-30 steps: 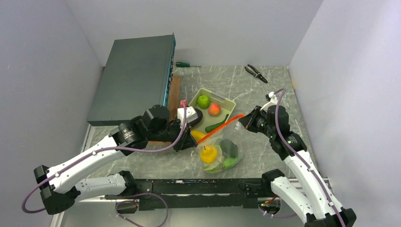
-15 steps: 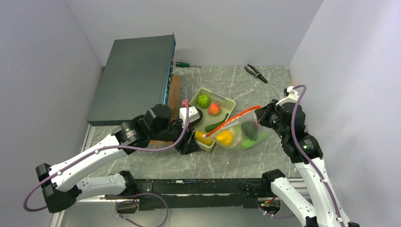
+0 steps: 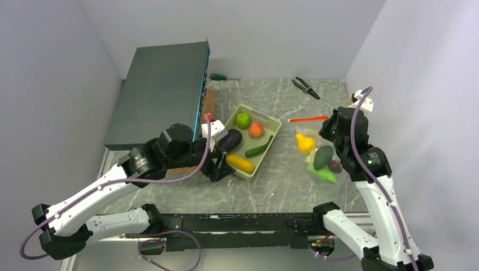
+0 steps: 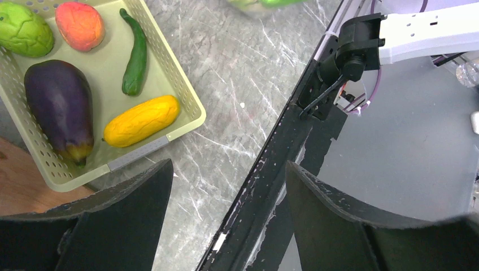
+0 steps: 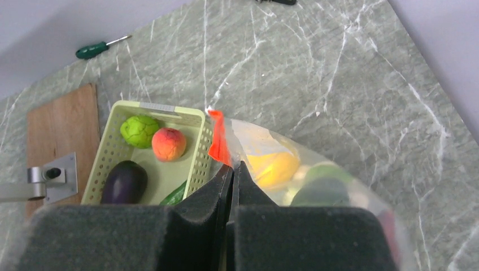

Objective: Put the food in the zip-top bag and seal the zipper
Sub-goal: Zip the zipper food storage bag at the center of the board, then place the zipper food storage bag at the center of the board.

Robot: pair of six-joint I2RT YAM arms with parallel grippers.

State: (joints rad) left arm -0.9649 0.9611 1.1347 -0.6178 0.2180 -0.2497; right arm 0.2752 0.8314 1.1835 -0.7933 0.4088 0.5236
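- A right gripper [image 5: 231,169], its jaws pinched tight on a thin red-orange zipper strip [image 3: 308,119], holds a small clear crinkly zip-top bag [image 5: 265,138] in the air to the right of a pale green perforated rectangular tray [image 3: 275,121].
- Toy food pieces [image 3: 305,143] hang inside the bag: one yellow, one dark green, one bright green and one small dark purple, all a little blurred.
- The left gripper [image 4: 229,169] hovers just beside the tray's near left corner, jaws spread wide and holding nothing.
- Whether the strip is closed along its whole length cannot be told.
- The step probably goes best with the strip kept uppermost, gentle movement, and the bag lowered onto the grey marbled table [image 3: 282,186] right of the tray before the grip is released.
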